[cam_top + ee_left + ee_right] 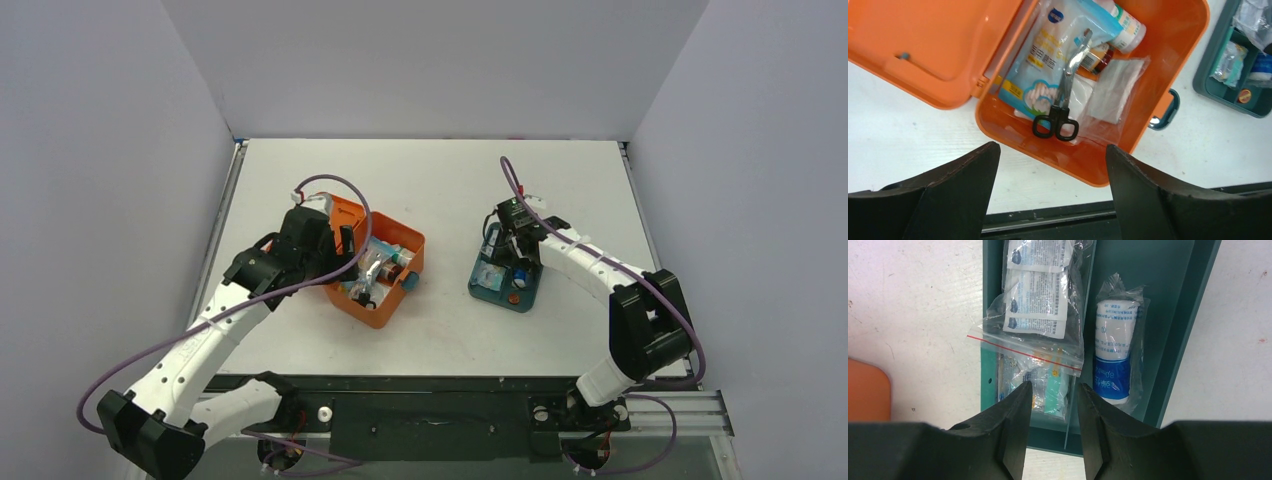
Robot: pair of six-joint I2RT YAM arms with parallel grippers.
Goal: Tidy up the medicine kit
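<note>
The medicine kit [381,306] is an orange box lying open left of centre, its lid [923,45] flat on the table. Inside it lie black-handled scissors [1063,100], a blue-and-white packet [1048,55], a gauze pad in a clear bag [1113,90] and a white bottle [1128,30]. My left gripper [342,243] hovers over the kit's near wall [1098,167], open and empty [1052,146]. My right gripper [518,252] hangs over the teal divided tray [495,293], open and empty [1054,385], above a zip bag of sachets [1038,300]. A wrapped bandage roll [1113,355] lies in the neighbouring compartment.
The kit's teal latch [1168,110] sticks out toward the tray [1218,92], with a narrow strip of bare white table between them. A small red-capped item [514,297] sits in the tray's near end. Grey walls enclose the table on three sides.
</note>
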